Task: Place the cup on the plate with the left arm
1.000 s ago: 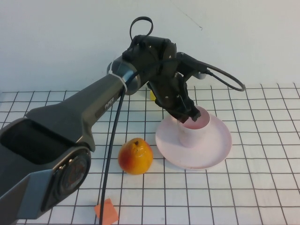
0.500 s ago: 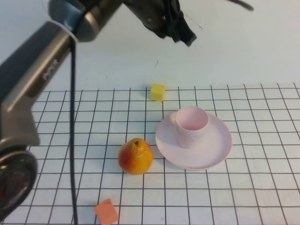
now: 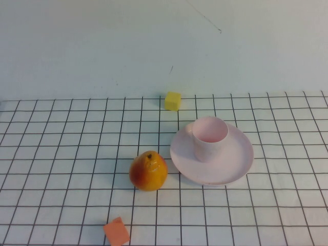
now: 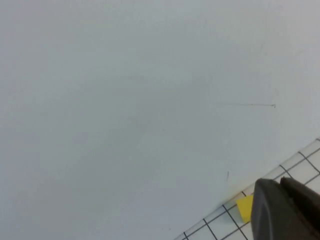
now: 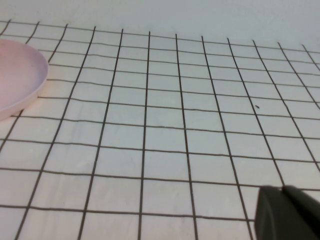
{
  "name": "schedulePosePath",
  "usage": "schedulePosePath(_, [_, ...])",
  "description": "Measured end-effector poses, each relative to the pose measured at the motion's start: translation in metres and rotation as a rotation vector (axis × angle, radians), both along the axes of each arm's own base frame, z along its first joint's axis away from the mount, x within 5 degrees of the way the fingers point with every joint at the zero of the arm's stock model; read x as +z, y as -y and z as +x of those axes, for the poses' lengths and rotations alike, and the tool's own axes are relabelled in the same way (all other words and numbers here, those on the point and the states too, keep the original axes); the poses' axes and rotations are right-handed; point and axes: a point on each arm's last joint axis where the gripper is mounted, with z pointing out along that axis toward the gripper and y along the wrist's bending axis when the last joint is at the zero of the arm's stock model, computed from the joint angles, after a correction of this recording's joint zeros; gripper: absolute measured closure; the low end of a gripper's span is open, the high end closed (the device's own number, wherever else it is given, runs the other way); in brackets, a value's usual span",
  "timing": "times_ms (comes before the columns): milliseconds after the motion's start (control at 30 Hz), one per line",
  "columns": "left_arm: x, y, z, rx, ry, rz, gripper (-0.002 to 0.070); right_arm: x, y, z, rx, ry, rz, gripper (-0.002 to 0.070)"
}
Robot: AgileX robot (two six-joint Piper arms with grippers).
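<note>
The pale pink cup (image 3: 209, 137) stands upright on the pale pink plate (image 3: 236, 161), toward the plate's left side, at the right middle of the table. Neither arm shows in the high view. In the left wrist view my left gripper (image 4: 280, 184) is raised and faces the back wall; its jaws stand together and hold nothing. In the right wrist view my right gripper (image 5: 283, 190) hovers low over the checkered cloth with its jaws together and empty. The plate's edge (image 5: 20, 75) shows off to its side.
A yellow-orange pear (image 3: 148, 171) lies just left of the plate. A yellow cube (image 3: 172, 100) sits by the back wall and also shows in the left wrist view (image 4: 245, 207). An orange cube (image 3: 116, 232) lies near the front edge. The table has a white grid cloth.
My left arm let go of the cup on the plate, rose up and away, and has left the high view. The cup stays upright on the plate.
</note>
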Motion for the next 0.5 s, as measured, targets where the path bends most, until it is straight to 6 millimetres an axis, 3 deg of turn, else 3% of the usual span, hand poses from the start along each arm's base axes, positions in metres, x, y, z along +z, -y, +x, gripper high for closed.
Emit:
schedulePosePath(167, [0.032, -0.03, -0.042, 0.037, 0.068, -0.05, 0.0676, 0.0, 0.0, 0.0, 0.0, 0.0, 0.0, 0.0678])
schedulePosePath(267, [0.04, -0.046, -0.065, 0.05, 0.075, -0.055, 0.0676, 0.0, 0.0, 0.0, 0.0, 0.0, 0.0, 0.0678])
schedulePosePath(500, [0.02, -0.067, -0.106, 0.008, 0.007, -0.056, 0.0676, 0.0, 0.0, 0.0, 0.0, 0.0, 0.0, 0.0678])
